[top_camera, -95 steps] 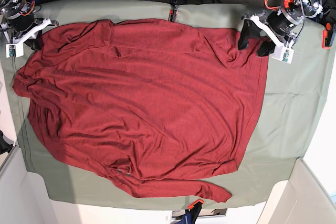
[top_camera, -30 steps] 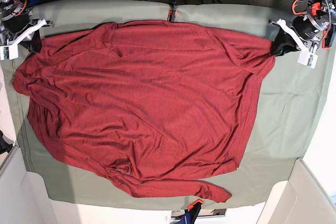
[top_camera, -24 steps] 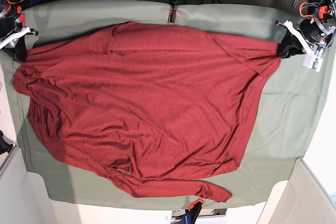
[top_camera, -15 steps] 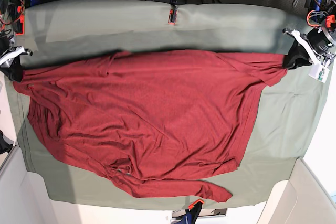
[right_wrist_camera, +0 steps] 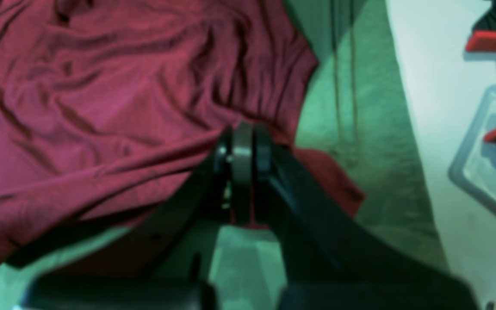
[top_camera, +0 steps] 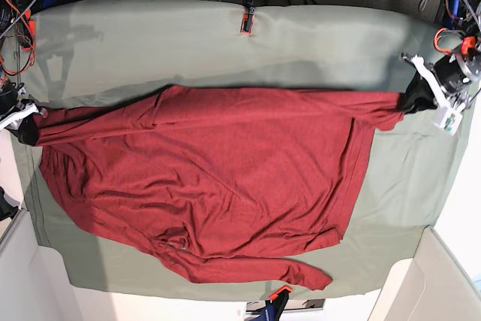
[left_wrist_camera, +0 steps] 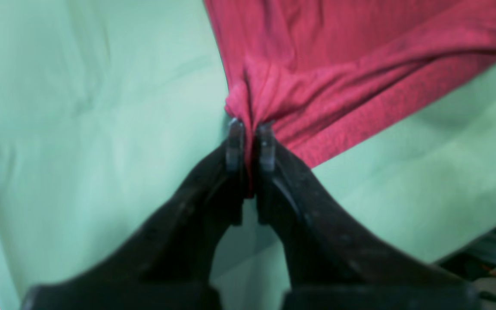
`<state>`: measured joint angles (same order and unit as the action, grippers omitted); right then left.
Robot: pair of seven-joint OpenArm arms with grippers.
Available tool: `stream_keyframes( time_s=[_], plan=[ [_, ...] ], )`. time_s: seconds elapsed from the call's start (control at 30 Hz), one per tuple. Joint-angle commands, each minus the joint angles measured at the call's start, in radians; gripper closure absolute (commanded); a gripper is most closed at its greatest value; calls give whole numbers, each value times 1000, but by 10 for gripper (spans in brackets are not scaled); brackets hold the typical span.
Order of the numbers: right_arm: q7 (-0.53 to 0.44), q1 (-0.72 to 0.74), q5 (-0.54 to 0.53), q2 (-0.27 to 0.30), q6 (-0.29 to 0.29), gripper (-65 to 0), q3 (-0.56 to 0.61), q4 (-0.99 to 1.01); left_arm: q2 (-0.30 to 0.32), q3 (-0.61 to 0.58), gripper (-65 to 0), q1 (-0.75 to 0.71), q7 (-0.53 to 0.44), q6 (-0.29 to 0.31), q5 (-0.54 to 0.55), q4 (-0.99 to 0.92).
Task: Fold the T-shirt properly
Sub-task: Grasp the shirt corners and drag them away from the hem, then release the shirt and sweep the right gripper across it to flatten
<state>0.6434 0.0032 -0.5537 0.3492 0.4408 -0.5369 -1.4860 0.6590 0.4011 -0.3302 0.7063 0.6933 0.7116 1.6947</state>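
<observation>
Both arms draw the far edge of the T-shirt [top_camera: 210, 178] toward the near side of the bench [top_camera: 225, 35], where a second ago that edge lay close to the bench's back rim. A broad band of the pale green sheet [top_camera: 150, 43] now lies bare behind the garment. The left hand [top_camera: 415, 97], jaws pressed together, pinches a bunched corner of red knit, plain in the left wrist view [left_wrist_camera: 248, 129]. The right hand [top_camera: 27, 127] is likewise clamped on the opposite corner, cloth gathered between its jaws [right_wrist_camera: 243, 150]. The edge between the two hands runs taut and nearly straight across the bench.

This looks like the first fold under way: the top half is being carried over the lower half, and the fold is not yet laid down.

The lower part of the T-shirt lies rumpled on the sheet, with a loose sleeve [top_camera: 255, 268] trailing along the near edge beside an orange clamp [top_camera: 279, 292]. That sleeve and the wrinkles beneath may spoil a neat fold. Another clamp [top_camera: 245, 22] holds the sheet at the back rim; cables lie beyond.
</observation>
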Motion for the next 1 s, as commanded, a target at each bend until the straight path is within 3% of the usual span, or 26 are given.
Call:
stream_keyframes(
  time_s=[0.0,0.3,0.5,0.53,0.63,0.7,0.77,0.97],
  plan=[
    [-25,27,-3,22,-6,0,-6,1,32,-15,0,34,-22,-1,-9,-11],
    [0,171,5,21,-6,0,11,176,60,-245,0,307,-22,-1,-55,-247],
    [5,227,38,19,-6,0,53,256,58,-375,0,414,-22,0,-55,-393],
    [5,227,39,19,-6,0,64,256,59,-392,-22,419,-27,0,-55,-404],
    [5,226,41,19,-6,-2,89,256,58,-422,-216,419,-64,0,-106,-417],
    [5,226,37,19,-6,-176,91,256,59,-421,-330,419,-62,-1,-114,-418],
    [12,226,27,19,-7,-308,91,251,59,-411,-351,419,-47,-10,-104,-417],
    [83,209,-58,19,4,-325,55,148,59,-297,-351,406,51,5,145,-324]
  ],
)
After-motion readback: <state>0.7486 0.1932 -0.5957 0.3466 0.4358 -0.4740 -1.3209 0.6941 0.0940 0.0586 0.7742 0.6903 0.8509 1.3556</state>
